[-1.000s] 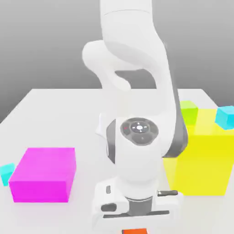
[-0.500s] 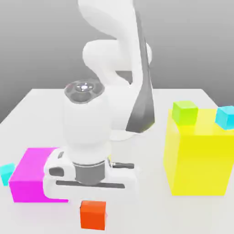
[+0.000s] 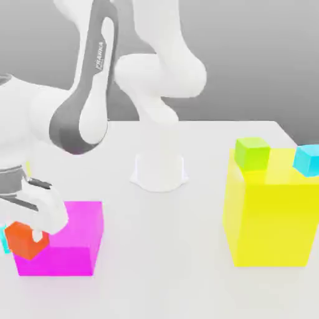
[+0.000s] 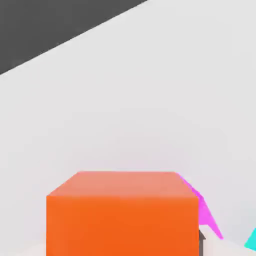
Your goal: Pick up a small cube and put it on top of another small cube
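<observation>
The small orange cube (image 3: 22, 245) hangs tilted at the exterior view's left, in front of the near corner of the big magenta block (image 3: 71, 243). My gripper (image 3: 27, 239) is shut on it, with the white hand just above. In the hand view the orange cube (image 4: 122, 215) sits close up between the jaws, with a sliver of the magenta block (image 4: 206, 214) behind it. A small cyan cube (image 3: 4, 244) peeks out beside the orange one, mostly hidden.
A tall yellow block (image 3: 271, 215) stands at the exterior view's right with a small green cube (image 3: 252, 153) and a small cyan cube (image 3: 308, 159) on its top. The arm's white base (image 3: 159, 171) sits at the table's middle back.
The arm has swung from the front centre to the exterior view's left, carrying the orange cube up off the table to the magenta block's left front corner.
</observation>
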`<action>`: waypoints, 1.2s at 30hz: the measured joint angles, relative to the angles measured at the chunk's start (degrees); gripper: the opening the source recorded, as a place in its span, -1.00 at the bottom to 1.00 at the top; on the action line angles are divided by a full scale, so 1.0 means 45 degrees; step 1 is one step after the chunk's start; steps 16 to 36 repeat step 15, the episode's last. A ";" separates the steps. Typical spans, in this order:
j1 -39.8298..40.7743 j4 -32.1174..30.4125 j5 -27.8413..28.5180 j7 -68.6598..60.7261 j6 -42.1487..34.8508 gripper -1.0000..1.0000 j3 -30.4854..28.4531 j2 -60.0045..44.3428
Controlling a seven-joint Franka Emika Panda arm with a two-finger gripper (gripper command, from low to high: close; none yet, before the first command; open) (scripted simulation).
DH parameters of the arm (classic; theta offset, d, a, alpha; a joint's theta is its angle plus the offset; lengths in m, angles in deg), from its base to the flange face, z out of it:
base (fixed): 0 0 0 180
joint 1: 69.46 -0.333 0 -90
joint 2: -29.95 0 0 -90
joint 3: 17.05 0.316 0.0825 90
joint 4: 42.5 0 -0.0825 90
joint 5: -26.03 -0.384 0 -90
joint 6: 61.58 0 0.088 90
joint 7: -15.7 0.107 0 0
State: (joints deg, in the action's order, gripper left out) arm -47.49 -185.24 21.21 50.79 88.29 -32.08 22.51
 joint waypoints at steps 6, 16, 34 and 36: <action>0.1440 -0.0537 0.0324 -0.0131 -0.0099 -1.00 -0.1132 0.0632; 0.2178 -0.0491 -0.1309 -0.1368 0.1845 1.00 -0.0290 -0.1493; 0.2178 -0.0491 -0.1309 -0.1368 0.1845 1.00 -0.0290 -0.1493; 0.2178 -0.0491 -0.1309 -0.1368 0.1845 1.00 -0.0290 -0.1493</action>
